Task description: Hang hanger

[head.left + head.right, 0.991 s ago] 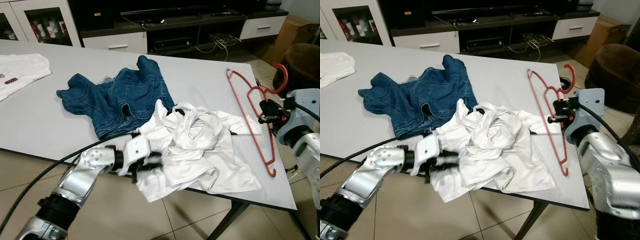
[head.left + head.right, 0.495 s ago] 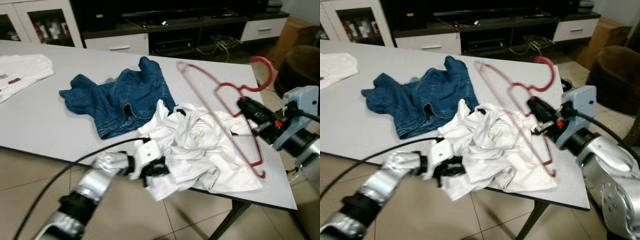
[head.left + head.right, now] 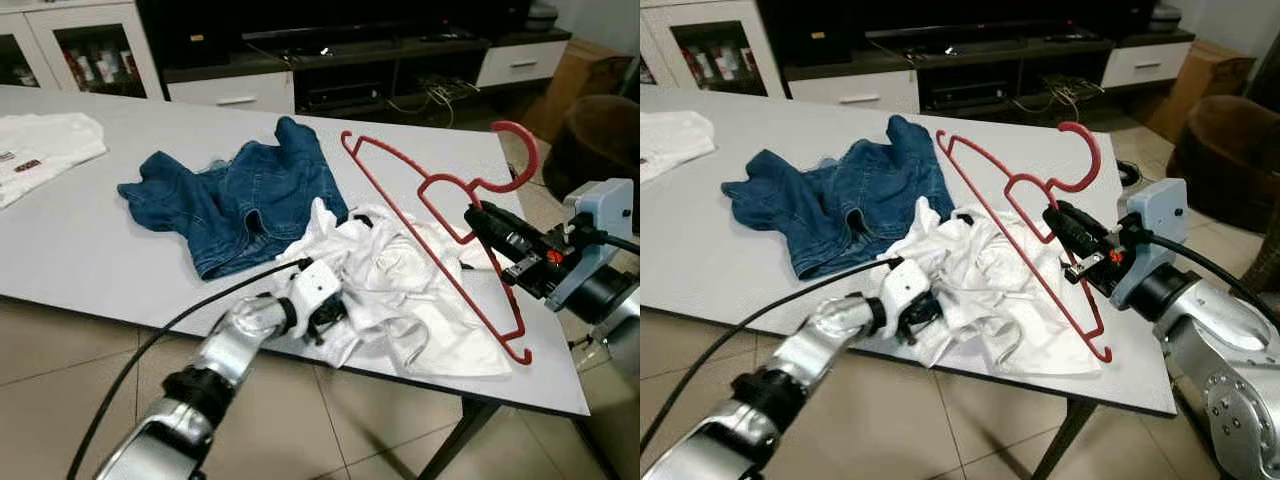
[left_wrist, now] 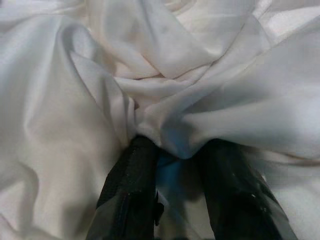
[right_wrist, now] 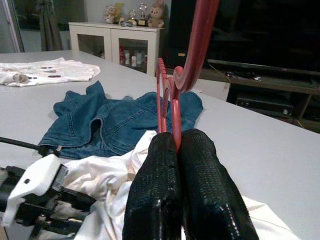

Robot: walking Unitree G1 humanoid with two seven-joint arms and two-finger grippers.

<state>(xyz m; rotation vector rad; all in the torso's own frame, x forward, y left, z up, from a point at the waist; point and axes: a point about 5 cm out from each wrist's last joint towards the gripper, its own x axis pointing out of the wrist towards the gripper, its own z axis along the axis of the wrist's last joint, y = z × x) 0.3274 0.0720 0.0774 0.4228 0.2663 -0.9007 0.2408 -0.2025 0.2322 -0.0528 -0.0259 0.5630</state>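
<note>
Between the clamped fingers of the right gripper [image 3: 1058, 222] sits the red hanger [image 3: 1012, 226], pinched at its neck just below the hook and held tilted above the grey table [image 3: 80, 240], its long bar slanting down over the crumpled white garment [image 3: 400, 300]. The left gripper [image 4: 175, 165] pinches a fold of that garment at the table's near edge. Beyond it lie blue denim shorts [image 3: 235, 200], touching the white cloth.
</note>
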